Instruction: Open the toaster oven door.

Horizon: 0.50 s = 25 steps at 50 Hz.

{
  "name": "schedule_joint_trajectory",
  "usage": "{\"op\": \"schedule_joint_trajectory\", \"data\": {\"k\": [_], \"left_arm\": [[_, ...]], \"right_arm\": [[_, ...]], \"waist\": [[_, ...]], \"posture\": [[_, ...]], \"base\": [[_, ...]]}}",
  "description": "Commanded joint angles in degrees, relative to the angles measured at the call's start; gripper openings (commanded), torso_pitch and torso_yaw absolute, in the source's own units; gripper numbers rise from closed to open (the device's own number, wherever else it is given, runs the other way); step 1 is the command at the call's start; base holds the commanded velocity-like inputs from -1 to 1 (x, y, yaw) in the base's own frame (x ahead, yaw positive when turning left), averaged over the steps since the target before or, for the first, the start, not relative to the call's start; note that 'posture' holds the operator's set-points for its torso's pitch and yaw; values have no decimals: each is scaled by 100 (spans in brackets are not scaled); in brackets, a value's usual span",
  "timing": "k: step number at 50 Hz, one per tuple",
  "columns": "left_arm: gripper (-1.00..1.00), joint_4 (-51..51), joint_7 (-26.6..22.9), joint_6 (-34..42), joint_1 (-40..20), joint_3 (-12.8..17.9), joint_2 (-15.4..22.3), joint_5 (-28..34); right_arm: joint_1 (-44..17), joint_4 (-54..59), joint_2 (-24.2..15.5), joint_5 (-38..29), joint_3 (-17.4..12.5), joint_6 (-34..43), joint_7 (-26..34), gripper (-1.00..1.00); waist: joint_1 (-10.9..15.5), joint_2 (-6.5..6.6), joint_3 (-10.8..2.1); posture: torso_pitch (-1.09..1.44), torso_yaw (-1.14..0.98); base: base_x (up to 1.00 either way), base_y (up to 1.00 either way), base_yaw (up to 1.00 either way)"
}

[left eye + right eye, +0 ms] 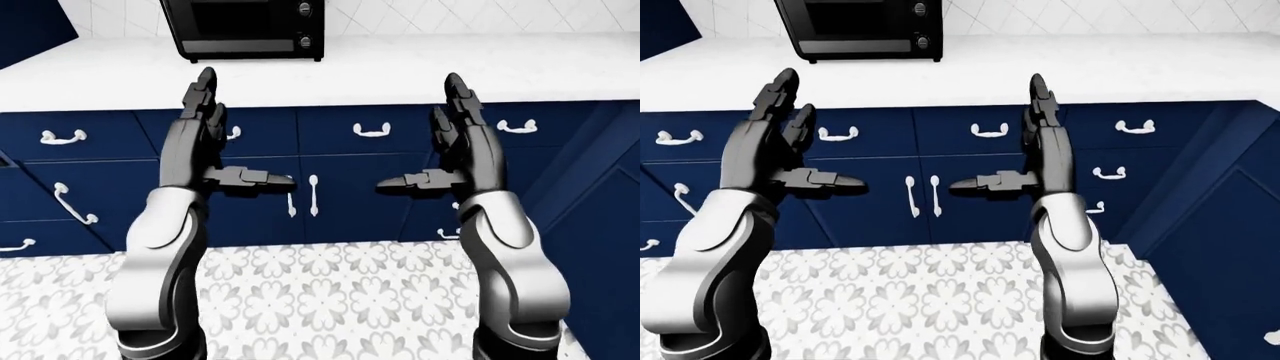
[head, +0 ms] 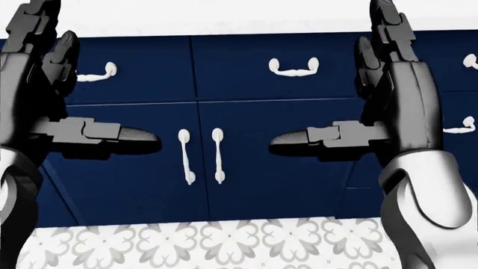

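Observation:
A black toaster oven [image 1: 245, 28] stands on the white counter [image 1: 420, 71] at the top left of the left-eye view, its door shut; the top is cut off by the frame. Its knobs [image 1: 304, 9] sit on its right side. My left hand [image 1: 212, 142] is raised below it, level with the drawers, fingers straight up and thumb pointing right, open and empty. My right hand [image 1: 448, 146] mirrors it to the right, open, thumb pointing left. Both hands stay well short of the oven.
Navy cabinets [image 2: 284, 151] with white handles [image 2: 200, 154] run under the counter. A patterned tile floor [image 1: 330, 300] lies below. A dark blue cabinet side [image 1: 600, 225] rises at the right of the left-eye view.

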Motion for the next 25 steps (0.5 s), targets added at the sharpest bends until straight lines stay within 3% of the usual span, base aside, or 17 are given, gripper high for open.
{"op": "schedule_joint_trajectory", "data": {"k": [1,2,4,7,10,12,15,17,19,21,22,23,25], "left_arm": [[100,-185,64,242,-312,40,105,-76],[100,-206,80,280,-353,70,123,-110],[100,-184,100,247,-354,87,149,-146],[100,-225,125,222,-299,92,174,-187],[100,-159,128,108,-233,95,177,-202],[100,-184,131,101,-186,52,182,-183],[100,-272,110,147,-151,94,186,-211],[100,-271,103,148,-155,104,189,-227],[100,-302,97,187,-150,74,187,-231],[100,-282,98,184,-165,69,184,-226],[100,-241,93,144,-156,55,178,-216],[100,-231,94,143,-160,59,171,-217],[100,-159,87,60,-137,47,161,-198]], "right_arm": [[-274,-217,-79,153,-101,255,-124,100],[-333,-265,-100,211,-110,321,-159,100],[-390,-321,-134,282,-108,401,-222,100],[-321,-208,-143,360,-111,204,-252,100],[-257,-206,-157,432,-125,141,-276,100],[-235,-241,-169,469,-125,153,-292,100],[-236,-244,-193,496,-133,126,-323,100],[-195,-220,-192,510,-127,70,-325,100],[-149,-155,-197,503,-118,-24,-318,100],[-133,-174,-189,509,-112,-5,-328,100],[-124,-170,-187,508,-104,-10,-326,100],[-122,-172,-188,508,-102,-8,-324,100],[-123,-147,-183,509,-97,-30,-317,100]], "waist": [[-4,13,-87],[-4,43,-213],[-7,59,78],[-19,9,158],[-19,-127,164],[-43,-50,115],[-42,-45,114],[-43,53,118],[-64,211,158],[-82,532,81],[7,313,93],[-46,421,131],[19,375,149]], "posture": [[0,0],[0,0],[0,0],[0,0],[0,0],[0,0],[0,0],[0,0],[0,0],[0,0],[0,0],[0,0],[0,0]], "base": [[0,0,0],[19,0,0],[25,0,0],[24,0,0],[25,0,0],[25,0,0],[26,0,0],[25,0,0],[25,0,0],[25,0,0],[28,0,0],[30,0,0],[38,0,0]]}}
